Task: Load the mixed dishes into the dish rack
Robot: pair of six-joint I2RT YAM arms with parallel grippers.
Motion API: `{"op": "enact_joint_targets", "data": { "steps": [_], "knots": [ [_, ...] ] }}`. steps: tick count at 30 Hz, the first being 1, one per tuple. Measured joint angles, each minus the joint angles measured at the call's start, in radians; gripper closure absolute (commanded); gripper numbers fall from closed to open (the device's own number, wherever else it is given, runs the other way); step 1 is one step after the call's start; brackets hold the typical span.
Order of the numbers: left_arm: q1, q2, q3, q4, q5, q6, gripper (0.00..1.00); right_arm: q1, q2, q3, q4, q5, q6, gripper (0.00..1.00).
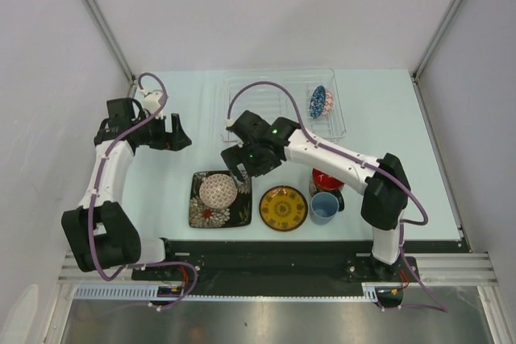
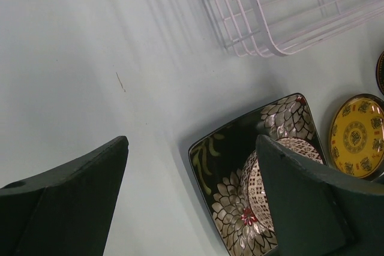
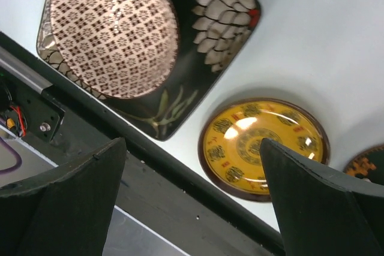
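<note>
Dishes sit under the right gripper point(image 1: 239, 170), which is wide open and empty: a lattice-patterned bowl point(image 1: 218, 191) on a glossy black square floral plate point(image 1: 201, 213). Beside these are a round yellow plate point(image 1: 283, 208), a red-lined cup point(image 1: 326, 179) and a pale blue cup point(image 1: 324, 208). The left gripper point(image 1: 181, 136) is equally wide and holds nothing. Farther back, the clear ribbed rack point(image 1: 292, 106) holds a blue mosaic bowl point(image 1: 320, 102) on edge.

A pinkish-white bowl point(image 3: 111, 28) carries a brown lattice print; black square plate point(image 3: 222, 13), silvery flowers; yellow plate point(image 3: 264, 145), dark rim; blue mosaic bowl point(image 1: 320, 102); light blue cup point(image 1: 324, 208).
</note>
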Motion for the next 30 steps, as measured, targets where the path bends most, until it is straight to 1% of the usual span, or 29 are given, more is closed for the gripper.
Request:
{"op": "enact_joint_targets", "data": {
  "steps": [4,9,11,15,18,22,24,27,29,30],
  "knots": [
    [0.0,0.0,-0.007,0.009,0.0,-0.001,0.08,0.029,0.017,-0.028,0.078,-0.003,-0.005,0.02],
    [0.0,0.0,-0.012,0.016,0.0,0.0,0.07,0.053,0.018,-0.137,0.232,0.014,0.0,0.04],
    [0.0,0.0,-0.012,0.019,0.0,0.0,0.07,0.058,0.029,-0.163,0.262,0.017,0.004,0.04],
    [0.0,-0.002,-0.012,0.023,0.0,0.0,0.07,0.06,0.068,-0.169,0.316,0.015,0.002,0.04],
    [0.0,-0.013,-0.012,0.023,0.0,0.0,0.07,0.06,0.093,-0.169,0.353,0.004,-0.003,0.08],
    [0.0,-0.033,-0.018,0.031,-0.006,0.0,0.08,0.052,0.127,-0.168,0.385,-0.02,-0.006,0.18],
    [0.0,-0.039,-0.025,0.031,-0.008,0.0,0.08,0.048,0.151,-0.168,0.398,-0.035,-0.006,0.2],
    [0.0,-0.039,-0.033,0.03,-0.009,0.0,0.08,0.045,0.187,-0.167,0.411,-0.052,-0.007,0.27],
    [0.0,-0.039,-0.035,0.03,-0.01,0.001,0.07,0.042,0.205,-0.167,0.425,-0.069,-0.006,0.34],
    [0.0,-0.039,-0.035,0.03,-0.01,0.001,0.07,0.04,0.209,-0.165,0.431,-0.07,-0.008,0.43]
  ]
}}
